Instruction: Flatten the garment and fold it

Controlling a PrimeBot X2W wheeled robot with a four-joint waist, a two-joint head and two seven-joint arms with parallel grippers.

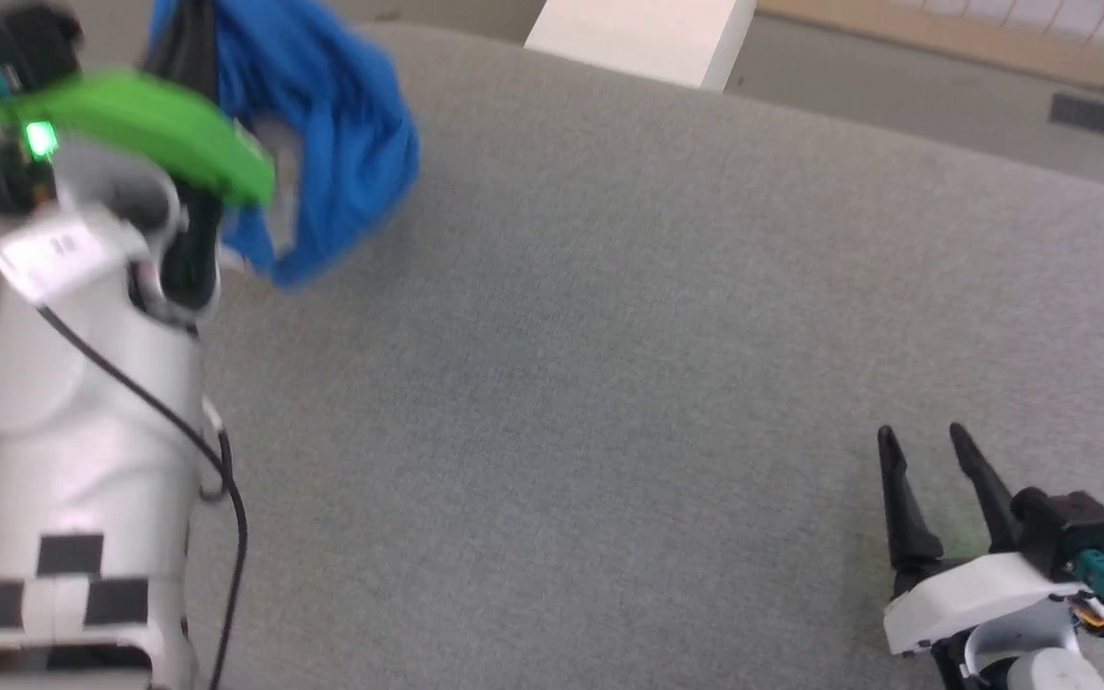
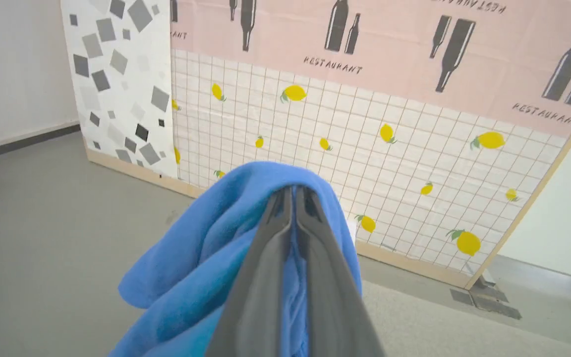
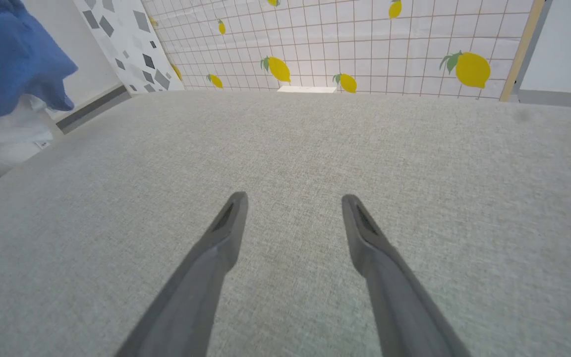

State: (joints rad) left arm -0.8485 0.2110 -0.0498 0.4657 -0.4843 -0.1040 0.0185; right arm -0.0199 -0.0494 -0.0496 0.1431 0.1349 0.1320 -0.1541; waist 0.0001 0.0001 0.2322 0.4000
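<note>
Presently, far left: left gripper (image 2: 294, 192), fingers pressed together, pinching the garment (image 1: 341, 125), a bunched royal-blue mass held raised off the grey bench (image 1: 609, 335) at its far left corner. Far middle: lemon-print grid panel (image 3: 414, 49) beyond the bench. Near right: right gripper (image 1: 921, 436), fingers spread apart, low over the bench cloth

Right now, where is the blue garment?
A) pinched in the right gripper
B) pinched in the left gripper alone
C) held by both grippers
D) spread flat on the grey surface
B: the left gripper is shut on the garment in the left wrist view, while the right gripper stands open over the grey surface.
</note>
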